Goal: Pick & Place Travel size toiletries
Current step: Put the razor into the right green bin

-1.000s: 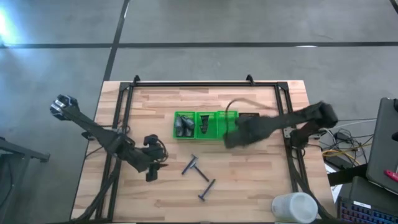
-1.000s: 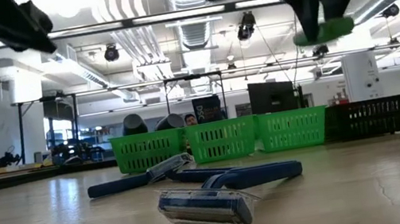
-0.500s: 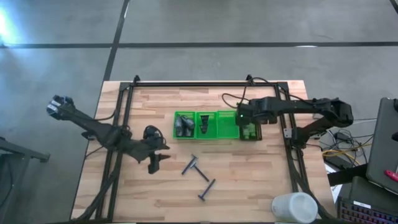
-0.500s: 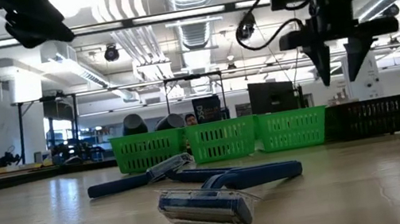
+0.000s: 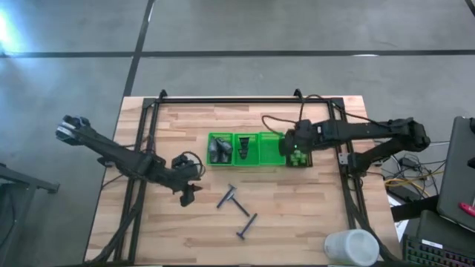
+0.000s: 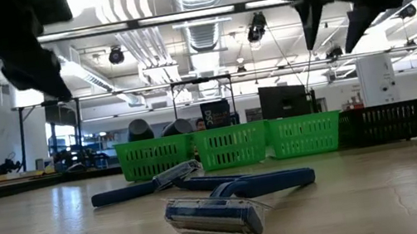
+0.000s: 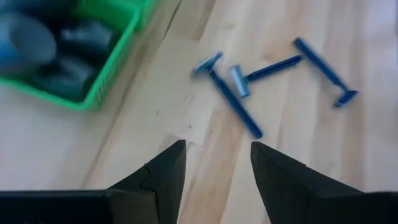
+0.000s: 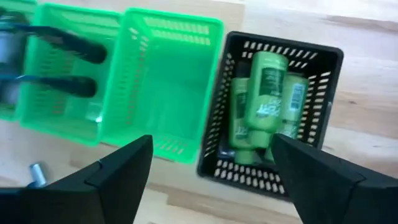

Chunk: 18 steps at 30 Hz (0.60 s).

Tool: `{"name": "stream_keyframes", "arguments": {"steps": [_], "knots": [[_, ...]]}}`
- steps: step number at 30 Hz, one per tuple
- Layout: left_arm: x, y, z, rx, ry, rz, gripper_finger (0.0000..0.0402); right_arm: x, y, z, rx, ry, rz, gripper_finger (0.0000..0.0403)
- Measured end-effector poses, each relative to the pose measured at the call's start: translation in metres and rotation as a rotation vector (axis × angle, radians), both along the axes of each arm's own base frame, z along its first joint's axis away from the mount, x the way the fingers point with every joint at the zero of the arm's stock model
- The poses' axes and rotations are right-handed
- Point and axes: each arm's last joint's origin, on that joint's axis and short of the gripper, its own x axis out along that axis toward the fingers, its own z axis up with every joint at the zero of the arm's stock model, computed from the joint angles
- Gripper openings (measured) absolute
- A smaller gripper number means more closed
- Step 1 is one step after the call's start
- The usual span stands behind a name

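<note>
Nearest, at the front of the desk (image 5: 297, 222), three blue razors (image 6: 215, 214) were recorded lying loose and close together, not yet sorted; in the left wrist view the razors (image 7: 233, 106) were seen well clear of any compartment.

Left gripper (image 5: 187, 194): held above the desk just beside the razors, fingers parted and empty, pointed toward them, presumably so that one could be taken next. Its dark fingers (image 7: 161, 177) were shown apart in its own view.

Middle distance: a green three-compartment tray (image 5: 245, 159) was set across the desk's centre. Grey bottles (image 5: 218, 150) were noted in the compartment at the left-arm end, dark tubes (image 5: 243, 147) in the middle one; the compartment at the right-arm end appeared empty in the right wrist view.

Just beside that end: a small black slotted bin (image 8: 323, 62), holding the green mini bottles (image 8: 264, 93), sorted by kind, it was judged.

Right gripper (image 5: 299, 145): raised above the black bin, fingers spread wide and nothing held, as shown in the low view (image 6: 344, 20).
</note>
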Motion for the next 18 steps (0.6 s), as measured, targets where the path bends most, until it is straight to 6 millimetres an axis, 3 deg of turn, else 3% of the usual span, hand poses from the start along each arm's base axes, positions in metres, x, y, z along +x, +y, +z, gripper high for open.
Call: {"name": "stream_keyframes", "arguments": {"steps": [7, 13, 18], "knots": [[0.034, -0.015, -0.034, -0.076, 0.03, 0.087, 0.0207, 0.016, 0.042, -0.002, -0.005, 0.01, 0.02, 0.034], [0.067, -0.035, -0.048, -0.17, 0.142, 0.093, 0.0207, 0.025, 0.066, -0.013, 0.019, 0.03, 0.0, 0.0335], [0.084, -0.054, -0.063, -0.137, 0.196, 0.078, 0.0207, 0.027, 0.082, -0.016, 0.032, 0.027, -0.006, 0.0326]]}}
